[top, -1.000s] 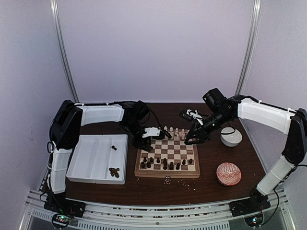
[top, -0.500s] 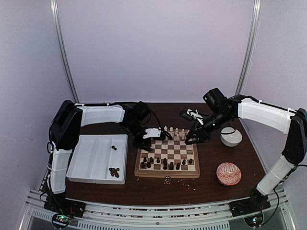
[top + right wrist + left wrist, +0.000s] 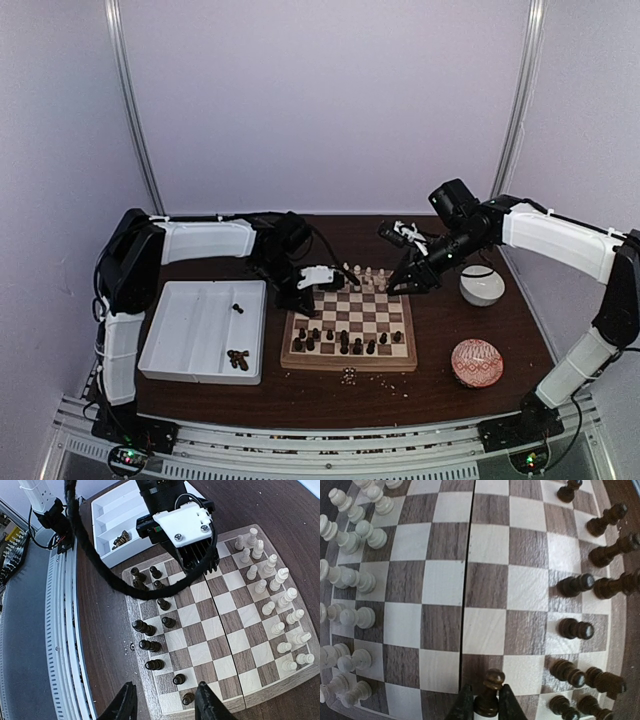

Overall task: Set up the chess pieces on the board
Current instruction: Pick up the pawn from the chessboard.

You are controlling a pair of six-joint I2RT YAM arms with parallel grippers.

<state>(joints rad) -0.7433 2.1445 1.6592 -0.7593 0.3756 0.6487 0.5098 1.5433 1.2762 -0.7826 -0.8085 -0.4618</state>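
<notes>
A: Start at the left. What's in the white tray (image 3: 165, 345)?

B: A few loose dark pieces (image 3: 237, 358), well apart from the board (image 3: 368, 318).

A: And the left gripper (image 3: 487, 707)?

B: Narrow. Its fingers (image 3: 464, 705) press either side of a dark pawn (image 3: 493, 679) at the board's tray-side edge, just beside the fold seam (image 3: 468, 580). The pawn stands upright in the grip. Whether its foot rests on the square or hangs just above it, I can't tell, because the wrist view cuts it off.

A: So how should the placing go?

B: I'd carry it to a free square in the front rank of the dark set (image 3: 575, 629). Keep it plumb, lower it until the base sits flat, then open only a little. The neighbours stand close, and a wide release or a sideways exit could topple them. Lift straight up.

A: What's the pawn like?

B: Tiny turned wood, glossy dark brown, with a round knob head, a thin collar and a body widening below. It's small and smooth, so it will likely slip or twist if pinched off-centre.

A: The rest of the board?

B: Cream pieces (image 3: 364, 617) stand in two ranks along the far edge. The dark ones line the near edge, with gaps. The middle squares are bare.

A: Right side?

B: The right gripper (image 3: 167, 704) hovers near the board's far right corner, jaws part open, nothing between them. Beyond it, a white bowl (image 3: 482, 290) and a patterned bowl (image 3: 477, 362) sit on the table (image 3: 440, 390).
</notes>
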